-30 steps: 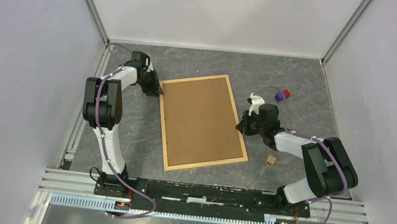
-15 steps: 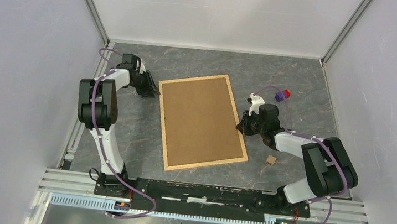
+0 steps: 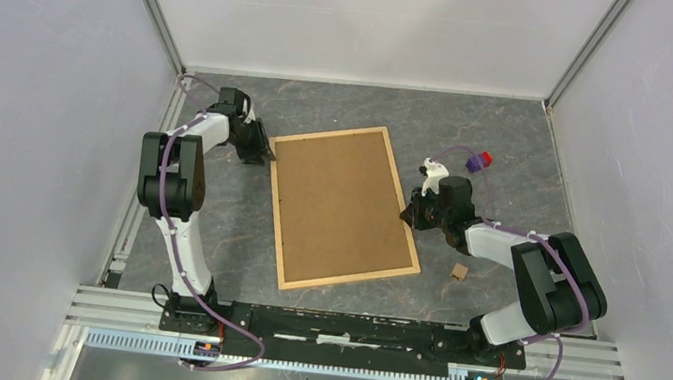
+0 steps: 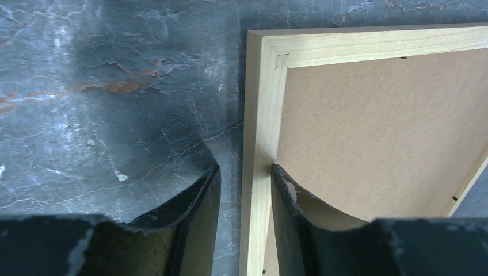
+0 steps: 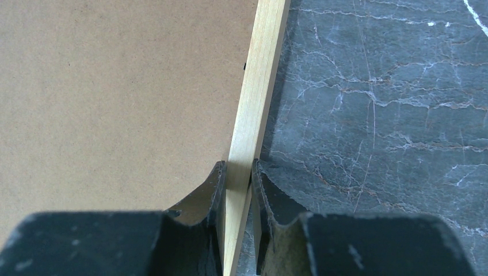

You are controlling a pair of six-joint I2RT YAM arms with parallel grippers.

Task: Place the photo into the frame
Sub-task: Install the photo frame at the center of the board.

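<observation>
Near the middle of the dark marbled table (image 3: 508, 142), the frame (image 3: 342, 208) lies flat and slightly askew, its brown fibreboard back facing upward. Right gripper (image 3: 408, 214): fingers pressed together on the thin wooden strip of the frame's right long side, pinching it from inside and outside. Left gripper (image 3: 261, 152): jaws spread astride the left strip just beside the far-left corner; the inner finger (image 4: 286, 195) touches the strip's inner edge, while the outer finger (image 4: 202, 195) stands apart from it, bare table showing between. The photo appears in no view, so whether it lies beneath the backing cannot be told. Judged handling: the frame looks light, broad and stiff; its narrow smooth strips may slip or twist under a one-sided pinch, so opposing long sides offer the surest hold. Only the overhead view shows both arms and the frame's whole outline. Only the wrist views show finger contact, the mitred corner joint (image 4: 280, 59) and the gap at the left jaw.
</observation>
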